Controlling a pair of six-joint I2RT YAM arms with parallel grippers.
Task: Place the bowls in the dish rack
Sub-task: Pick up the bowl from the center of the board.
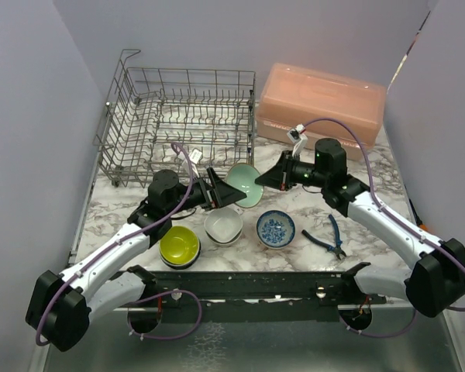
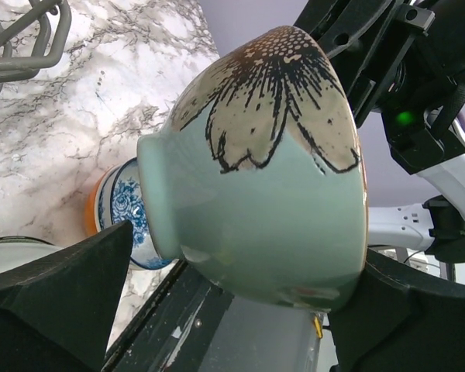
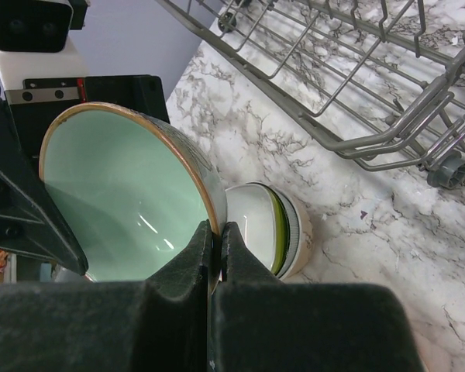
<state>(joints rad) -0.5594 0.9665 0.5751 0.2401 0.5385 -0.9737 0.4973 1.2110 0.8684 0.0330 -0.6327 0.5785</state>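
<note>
Pinching the teal bowl (image 3: 116,194) at its rim: right jaws.

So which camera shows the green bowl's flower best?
The left wrist view: the flower painted on the green bowl fills the picture. The right wrist view shows only its plain inside, the right gripper pinching the rim. From above it looks small, flower hidden.

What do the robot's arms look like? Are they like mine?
Not quite! The left arm and right arm have smooth white shells and chunky black joints. A purple cable loops along each one. The left gripper and right gripper each have two black wedge-shaped fingers, not five. A tiny green light glows near the right wrist.
</note>
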